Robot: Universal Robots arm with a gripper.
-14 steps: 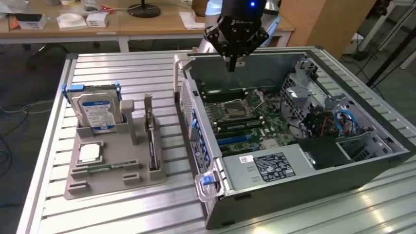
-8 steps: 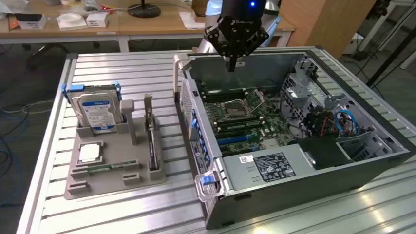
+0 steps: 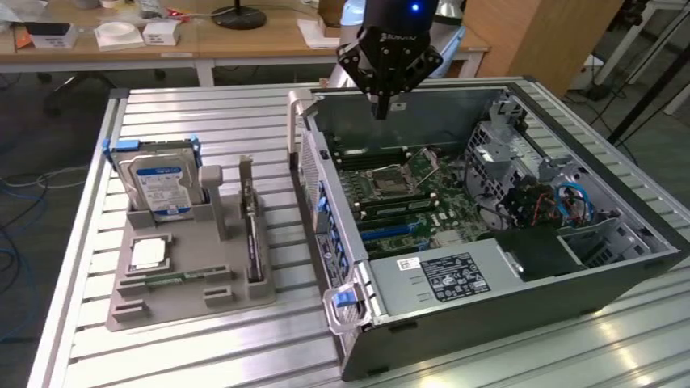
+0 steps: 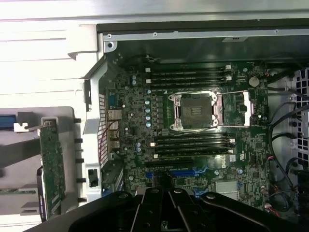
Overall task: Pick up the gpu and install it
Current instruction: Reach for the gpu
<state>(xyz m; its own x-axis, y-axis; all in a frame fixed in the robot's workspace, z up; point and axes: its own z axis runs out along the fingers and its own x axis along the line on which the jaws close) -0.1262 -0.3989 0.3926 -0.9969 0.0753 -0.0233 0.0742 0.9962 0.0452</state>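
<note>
Closest to the wrist camera is the tool [image 4: 163, 189], its 2 black fingers pressed together with nothing between them. In the exterior view it hangs at upper centre of the frame, above the far wall of the open computer case [image 3: 485, 327]. The gpu [image 3: 251, 230] stands outside the case, on its long edge in a slot of the grey holder [image 3: 194, 303] at the exterior view's left. It is well apart from the tool, and its silver bracket [image 3: 246, 174] rises at the end farther from the camera. Near it on the same holder, toward the frame's left, a hard drive [image 3: 160, 187] with a blue-and-white label stands upright, and a square processor [image 3: 148, 253] lies flat in front of that drive. The case lies on its side at centre and right of the frame, showing the green motherboard [image 3: 415, 198], its bare processor socket [image 3: 385, 182] and, nearer the camera, a grey power supply [image 3: 448, 279] with a black label. Holder and case both rest on a slatted metal worktop [image 3: 216, 121].
</note>
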